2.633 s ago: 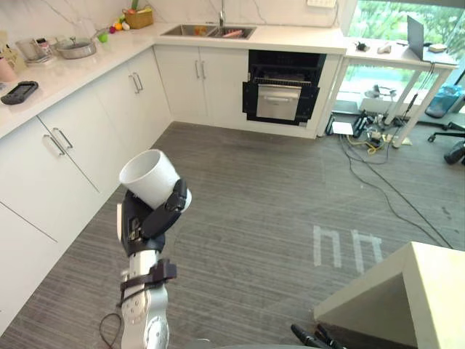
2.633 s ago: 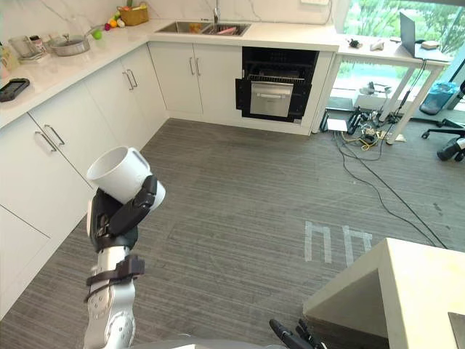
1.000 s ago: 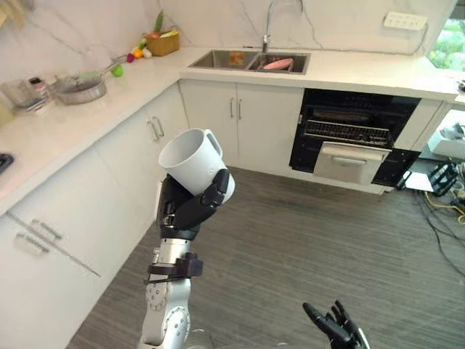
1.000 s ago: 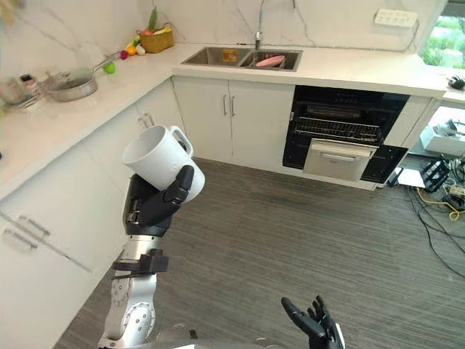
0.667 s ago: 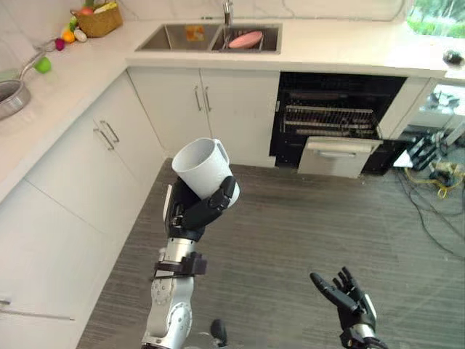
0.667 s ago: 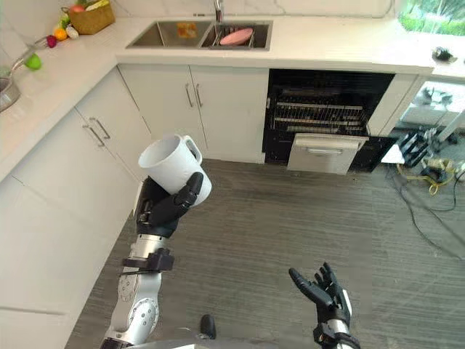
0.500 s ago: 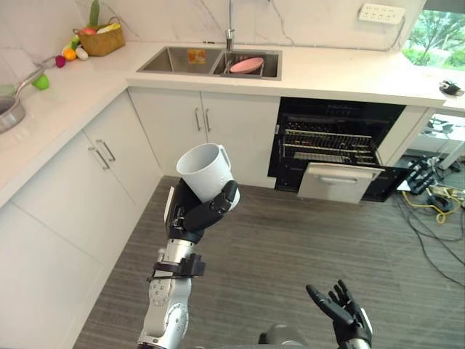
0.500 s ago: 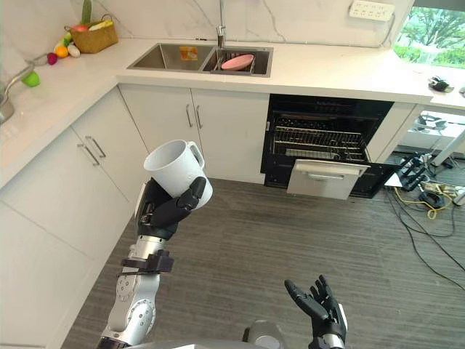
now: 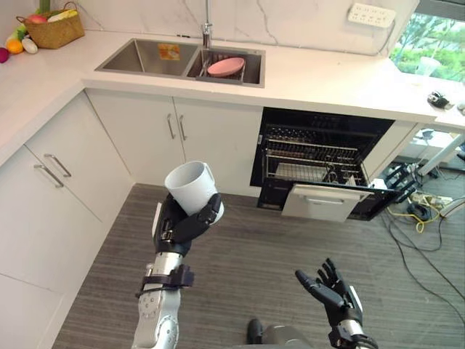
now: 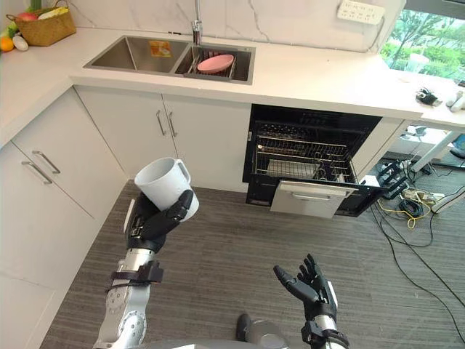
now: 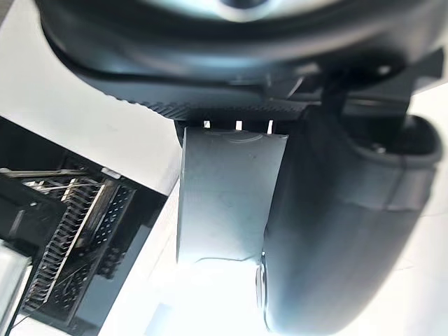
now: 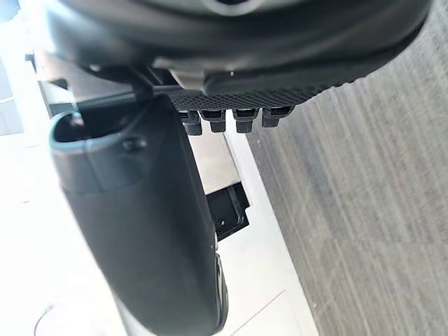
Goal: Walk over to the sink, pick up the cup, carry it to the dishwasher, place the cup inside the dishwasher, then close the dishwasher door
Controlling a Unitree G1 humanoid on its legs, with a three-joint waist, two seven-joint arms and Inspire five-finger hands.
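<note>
Left hand [image 9: 180,224] curled round a white mug [image 9: 189,186], tilted, raised above the grey floor [image 9: 247,254]. Right hand [image 9: 332,289] low, fingers spread, holding nothing. Ahead, the dishwasher [image 9: 320,156] stands open under the counter [image 9: 320,76], beside the sink [image 9: 145,57].

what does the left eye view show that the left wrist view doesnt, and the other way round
Left eye view adds: the sink holding a pink plate, the basket on the counter, the open right hand held low, and the cup whole, with rim and handle.
Left wrist view adds: a close look at the thumb beside the cup's wall.
Both: the white cup gripped in the left hand, and the open dishwasher with its rack.
</note>
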